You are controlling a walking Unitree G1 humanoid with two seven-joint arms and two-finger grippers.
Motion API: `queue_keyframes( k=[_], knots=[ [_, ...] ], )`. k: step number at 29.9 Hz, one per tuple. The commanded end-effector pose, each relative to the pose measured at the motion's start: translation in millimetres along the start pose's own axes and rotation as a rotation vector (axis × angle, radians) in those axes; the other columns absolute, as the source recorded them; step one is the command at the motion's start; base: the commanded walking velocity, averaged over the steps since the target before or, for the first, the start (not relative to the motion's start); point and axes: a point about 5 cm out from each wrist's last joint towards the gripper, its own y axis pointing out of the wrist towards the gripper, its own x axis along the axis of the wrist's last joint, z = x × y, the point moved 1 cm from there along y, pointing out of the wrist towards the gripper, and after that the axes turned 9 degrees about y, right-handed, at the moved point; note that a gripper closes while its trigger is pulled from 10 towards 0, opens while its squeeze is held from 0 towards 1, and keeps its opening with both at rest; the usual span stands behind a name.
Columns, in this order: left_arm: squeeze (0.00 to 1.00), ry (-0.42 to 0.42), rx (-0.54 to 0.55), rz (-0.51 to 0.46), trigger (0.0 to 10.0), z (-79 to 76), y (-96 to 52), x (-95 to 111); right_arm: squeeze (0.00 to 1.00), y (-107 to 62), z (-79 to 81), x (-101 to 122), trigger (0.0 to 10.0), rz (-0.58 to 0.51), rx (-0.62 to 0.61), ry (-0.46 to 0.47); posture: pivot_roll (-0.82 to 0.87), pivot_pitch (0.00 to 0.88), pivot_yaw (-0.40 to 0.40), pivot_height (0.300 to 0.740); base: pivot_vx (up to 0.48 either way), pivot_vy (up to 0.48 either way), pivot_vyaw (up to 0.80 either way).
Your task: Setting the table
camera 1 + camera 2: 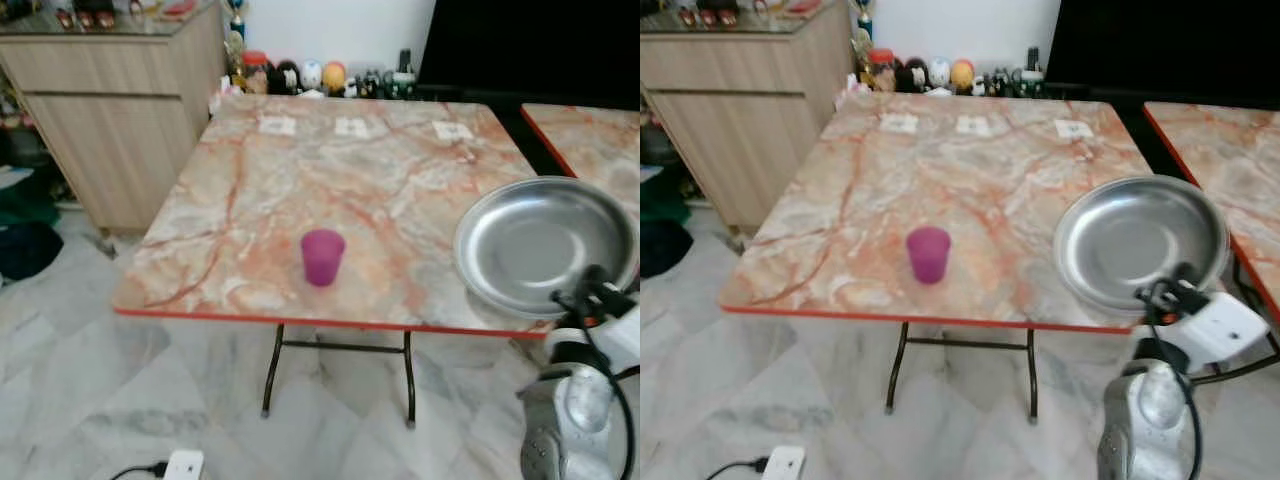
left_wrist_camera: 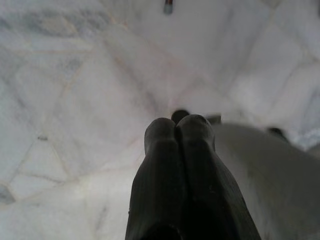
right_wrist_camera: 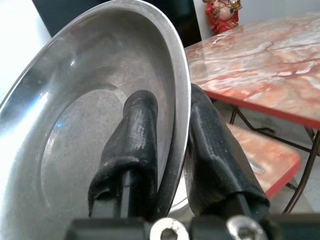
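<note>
Steel plate point(image 1: 540, 240), round and shiny, pinched in right claw point(image 3: 167, 150).

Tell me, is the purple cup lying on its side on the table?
No, the purple cup stands upright on the marble table, its open mouth facing up, near the front edge.

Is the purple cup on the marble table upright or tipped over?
Upright. The purple cup stands on its narrower base near the front edge of the marble table, its wider rim facing up. Whether it holds anything, cannot tell.
</note>
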Motion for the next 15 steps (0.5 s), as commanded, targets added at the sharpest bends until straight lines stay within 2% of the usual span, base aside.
queue_keyframes(
  k=[1,15],
  knots=[
    [0.00,0.004,-0.018,0.009,10.0,-8.2,0.2,-2.9,0.00,3.1,-4.7,10.7,10.0,-0.036,-0.015,-0.003,0.06,0.000,-0.019,0.740,0.000,-0.465,0.00],
    [0.00,0.019,-0.017,0.013,10.0,-6.8,0.1,-2.9,0.00,5.3,-2.1,6.1,10.0,-0.016,-0.013,-0.002,0.06,0.000,-0.007,0.740,0.000,-0.460,0.00]
  ],
)
